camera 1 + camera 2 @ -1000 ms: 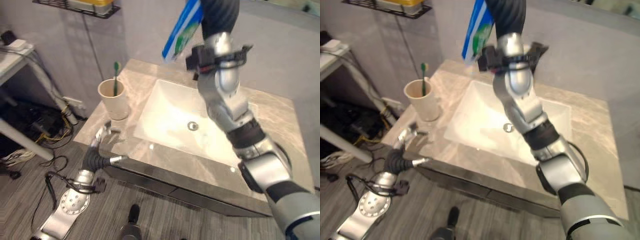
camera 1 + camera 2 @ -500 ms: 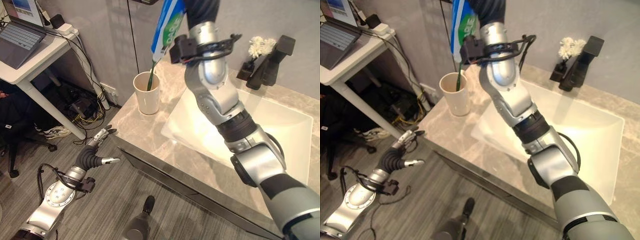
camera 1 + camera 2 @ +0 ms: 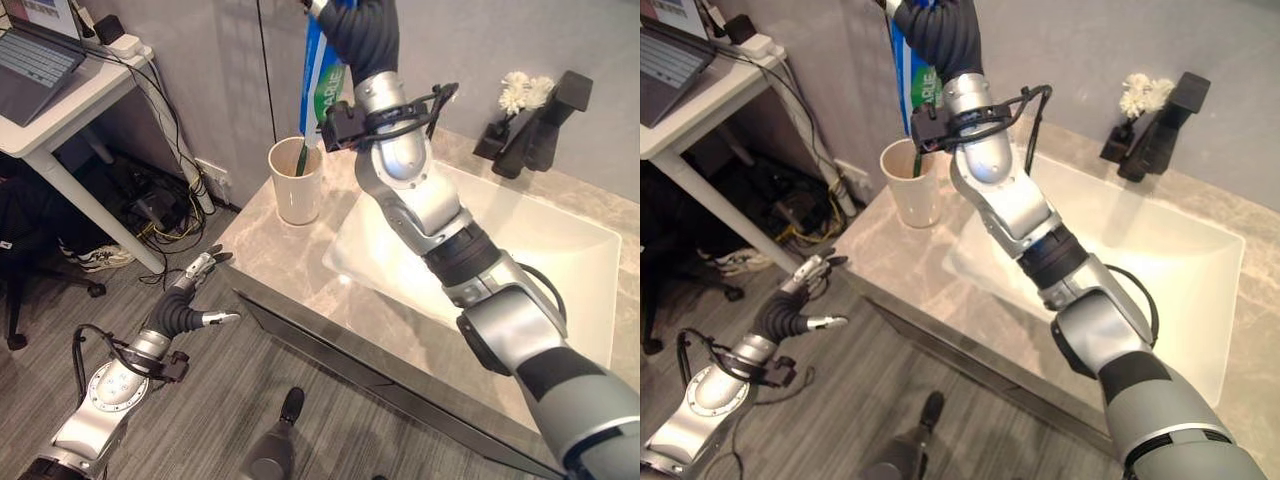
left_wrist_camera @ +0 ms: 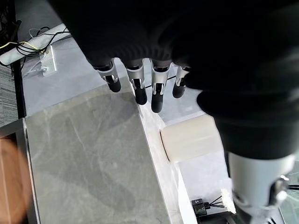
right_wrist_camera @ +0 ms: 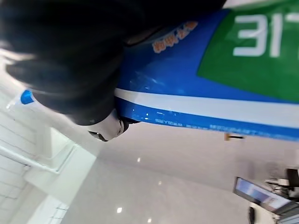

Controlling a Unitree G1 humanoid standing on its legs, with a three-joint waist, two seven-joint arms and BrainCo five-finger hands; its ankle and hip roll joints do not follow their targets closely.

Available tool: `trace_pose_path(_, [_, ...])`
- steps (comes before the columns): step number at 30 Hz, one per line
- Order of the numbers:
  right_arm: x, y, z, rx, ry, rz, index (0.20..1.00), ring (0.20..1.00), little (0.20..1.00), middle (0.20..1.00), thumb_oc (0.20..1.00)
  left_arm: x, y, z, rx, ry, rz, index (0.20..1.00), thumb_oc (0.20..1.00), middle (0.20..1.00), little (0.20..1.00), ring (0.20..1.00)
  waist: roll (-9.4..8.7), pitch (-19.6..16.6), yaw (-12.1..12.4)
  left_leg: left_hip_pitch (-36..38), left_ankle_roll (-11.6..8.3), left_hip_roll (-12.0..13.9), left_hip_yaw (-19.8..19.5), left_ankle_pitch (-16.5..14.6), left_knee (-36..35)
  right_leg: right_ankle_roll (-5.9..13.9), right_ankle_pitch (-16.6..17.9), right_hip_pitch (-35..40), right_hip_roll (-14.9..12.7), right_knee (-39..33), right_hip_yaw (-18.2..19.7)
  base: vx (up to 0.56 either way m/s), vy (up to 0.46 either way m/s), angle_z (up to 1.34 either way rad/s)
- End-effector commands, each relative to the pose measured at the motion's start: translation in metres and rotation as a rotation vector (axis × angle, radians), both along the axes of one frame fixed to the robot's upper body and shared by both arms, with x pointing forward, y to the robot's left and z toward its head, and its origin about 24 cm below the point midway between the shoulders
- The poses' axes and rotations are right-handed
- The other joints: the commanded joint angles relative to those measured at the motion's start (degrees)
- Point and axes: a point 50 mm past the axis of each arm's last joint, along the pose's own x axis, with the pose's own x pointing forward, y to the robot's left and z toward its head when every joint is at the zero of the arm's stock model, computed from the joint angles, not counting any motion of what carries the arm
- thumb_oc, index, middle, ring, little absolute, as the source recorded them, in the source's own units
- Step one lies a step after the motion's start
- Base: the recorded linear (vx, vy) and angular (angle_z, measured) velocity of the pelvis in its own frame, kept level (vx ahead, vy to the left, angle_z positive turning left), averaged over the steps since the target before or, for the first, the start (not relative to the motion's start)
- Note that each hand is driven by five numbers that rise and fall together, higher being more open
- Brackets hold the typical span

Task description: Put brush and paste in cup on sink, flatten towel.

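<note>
Since 0.5 s ago the paste [image 3: 325, 70] has swung from a slant to near upright, and its lower end now sits closer over the cup [image 3: 297, 182]; cam view shifted only slightly. R hand [image 3: 362, 30] is raised high above the counter [image 3: 270, 260], curled round the tube's upper part; the R wrist view shows a dark-tipped finger pressed on the blue-and-green tube. Brush [image 3: 302, 157] stands in the cup already, green handle leaning on the rim. Cup sits on the counter's L end, beside the sink [image 3: 560, 250].

Key relation: tube's long axis runs approx vertical, lower end just above the cup mouth and a touch toward the sink side, near the brush top. Whether the tip has crossed below the rim I can't tell from the head views. So next move is prob. straight down w/ a small shift toward cup centre, then let go; risk is the tube end nudging the brush or catching the rim and tipping the cup.

L hand [image 3: 195, 290] hangs low off the counter's front edge, fingers spread and straight, holding nothing; it's well apart from the cup, so R arm is the one doing this step.

Brush step looks done, paste step is in hand, towel step not yet started.
</note>
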Motion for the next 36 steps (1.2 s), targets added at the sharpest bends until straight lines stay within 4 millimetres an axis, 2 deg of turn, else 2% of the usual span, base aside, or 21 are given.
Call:
trace_pose_path(1, [-0.021,-0.005,0.046,0.033,-0.192,0.005,0.200,0.200,0.200,0.200,0.200,-0.035,0.023,-0.067,0.076,0.347,0.131,1.000,1.000,1.000,1.000,1.000,-1.00,0.5,1.3,2.3,1.13,-1.0,-0.2,-4.7,0.4,2.91,13.6,-2.0,-4.3,0.0,2.0,0.00,0.000,0.00])
trace_pose_path(5, [-0.020,-0.004,0.046,0.027,-0.188,0.001,0.200,0.200,0.200,0.200,0.200,-0.032,0.022,-0.062,0.076,0.315,0.128,1.000,1.000,1.000,1.000,1.000,-1.10,0.6,1.3,2.0,1.04,-0.9,-0.3,-4.6,0.4,2.84,13.6,-2.2,-4.2,0.0,2.1,0.00,0.000,0.00])
trace_pose_path(6, [-0.018,-0.007,0.046,0.026,-0.188,-0.014,0.200,0.200,0.200,0.200,0.200,-0.027,0.020,-0.047,0.083,0.223,0.138,1.000,1.000,1.000,1.000,1.000,-1.28,0.6,1.6,2.1,0.94,-0.9,-0.4,-4.7,0.4,2.81,13.4,-1.9,-4.1,0.0,2.0,0.00,0.000,0.00])
trace_pose_path(7, [-0.018,-0.006,0.046,0.027,-0.188,-0.013,0.200,0.200,0.200,0.200,0.200,-0.027,0.020,-0.047,0.083,0.223,0.139,1.000,1.000,1.000,1.000,1.000,-1.31,0.5,1.5,2.1,0.94,-0.9,-0.4,-4.7,0.4,2.81,13.4,-2.0,-4.1,0.0,2.0,0.03,-0.014,0.00])
trace_pose_path(9, [-0.019,-0.008,0.046,0.025,-0.200,-0.017,0.200,0.200,0.200,0.200,0.200,-0.020,0.017,-0.027,0.123,0.090,0.144,1.000,1.000,1.000,1.000,1.000,-1.56,0.3,1.5,2.1,0.90,-0.9,-0.4,-4.8,0.4,2.71,13.3,-1.8,-4.1,0.0,2.1,0.00,0.000,0.00])
trace_pose_path(11, [-0.018,-0.009,0.045,0.027,-0.193,-0.019,0.200,0.200,0.200,0.200,0.200,-0.020,0.017,-0.024,0.141,0.068,0.145,1.000,1.000,1.000,1.000,1.000,-1.61,0.2,1.6,2.3,0.90,-0.9,-0.4,-4.9,0.4,2.72,13.2,-1.7,-4.1,0.0,2.0,0.00,0.000,0.00])
trace_pose_path(19, [-0.020,-0.006,0.043,0.022,-0.190,-0.002,0.200,0.200,0.200,0.200,0.200,-0.019,0.013,-0.022,0.141,0.050,0.147,1.000,1.000,1.000,1.000,1.000,-1.47,0.5,2.3,2.3,0.89,-0.9,-0.4,-4.8,0.4,2.82,12.9,-1.7,-4.1,0.0,1.7,0.00,0.000,0.00])
trace_pose_path(36, [-0.017,-0.001,0.033,0.033,-0.146,0.033,0.200,0.200,0.200,0.200,0.200,-0.020,0.013,-0.026,0.123,0.059,0.165,1.000,1.000,1.000,1.000,1.000,-1.84,1.0,2.0,2.4,0.90,-0.4,0.1,-4.9,0.4,2.60,13.1,-2.0,-3.7,0.0,2.1,0.00,0.000,0.00])
